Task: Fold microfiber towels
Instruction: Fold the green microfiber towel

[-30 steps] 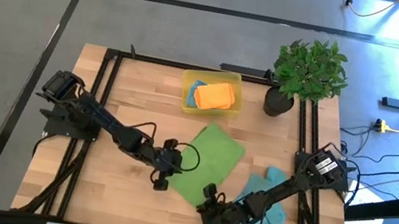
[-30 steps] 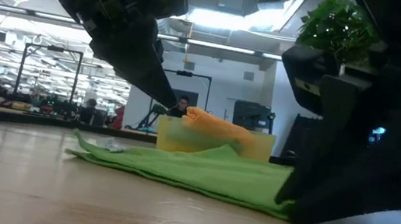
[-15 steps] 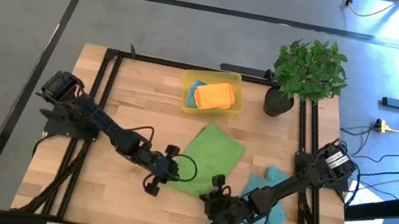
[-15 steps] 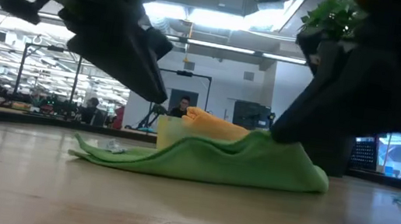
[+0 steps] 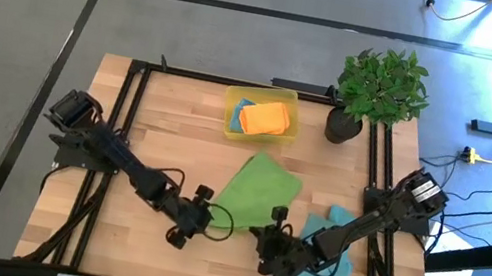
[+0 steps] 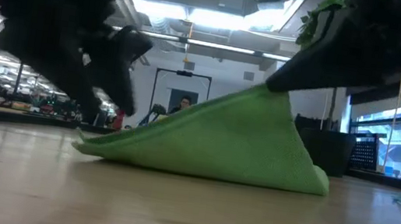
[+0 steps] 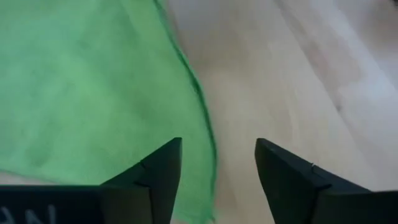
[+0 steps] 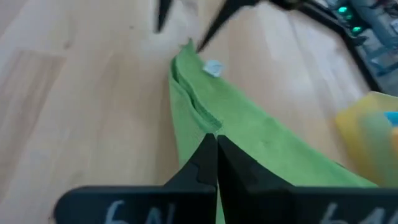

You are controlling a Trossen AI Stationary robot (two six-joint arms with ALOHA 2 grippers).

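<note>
**Green towel raised by 1 corner**

The right gripper (image 8: 214, 152), fingers pressed together, pinches an edge of the green towel (image 5: 255, 190) and lifts it tent-like off the table (image 5: 156, 132). The left gripper (image 7: 217, 163) stands apart-fingered and empty, the towel's edge lying between its fingers.

Green towel (image 5: 252, 193), 1 corner lifted

A: What is the green towel (image 6: 220, 142) made of?
B: Soft, matt cloth with a stitched hem.
A: And the counter (image 5: 167, 124)?
B: Pale, smooth wood with visible grain, framed by dark metal rails (image 5: 122, 106).
</note>
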